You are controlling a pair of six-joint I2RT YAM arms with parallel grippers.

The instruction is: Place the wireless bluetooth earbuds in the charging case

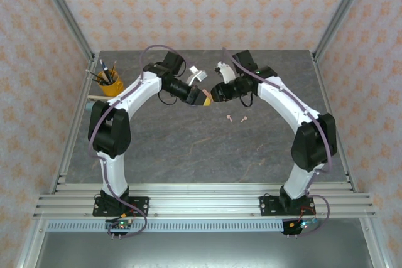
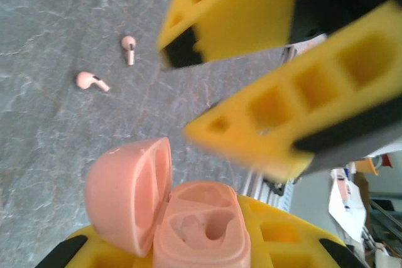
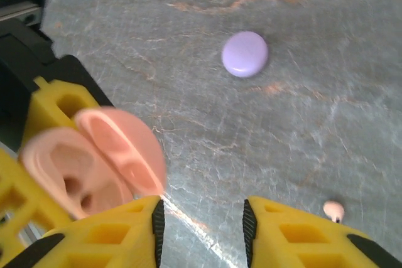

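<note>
The salmon-pink charging case [image 2: 188,224] stands open, lid [image 2: 125,192] swung left, both wells empty. My left gripper [image 2: 195,246] is shut on its base; in the top view that gripper [image 1: 205,100] is raised over the table's middle. My right gripper [image 3: 201,230] is open with nothing between its fingers, just right of the case [image 3: 81,167]. Its yellow fingers [image 2: 239,4] hang above the case in the left wrist view. Two salmon-pink earbuds [image 2: 129,48] [image 2: 91,81] lie on the table; in the top view they [image 1: 230,118] [image 1: 243,118] sit below the right gripper [image 1: 215,94].
A round lilac case [image 3: 245,54] lies shut on the grey table beyond the right gripper. A yellow cup of pens [image 1: 108,83] stands at the back left. Metal frame rails [image 1: 201,196] run along the near edge.
</note>
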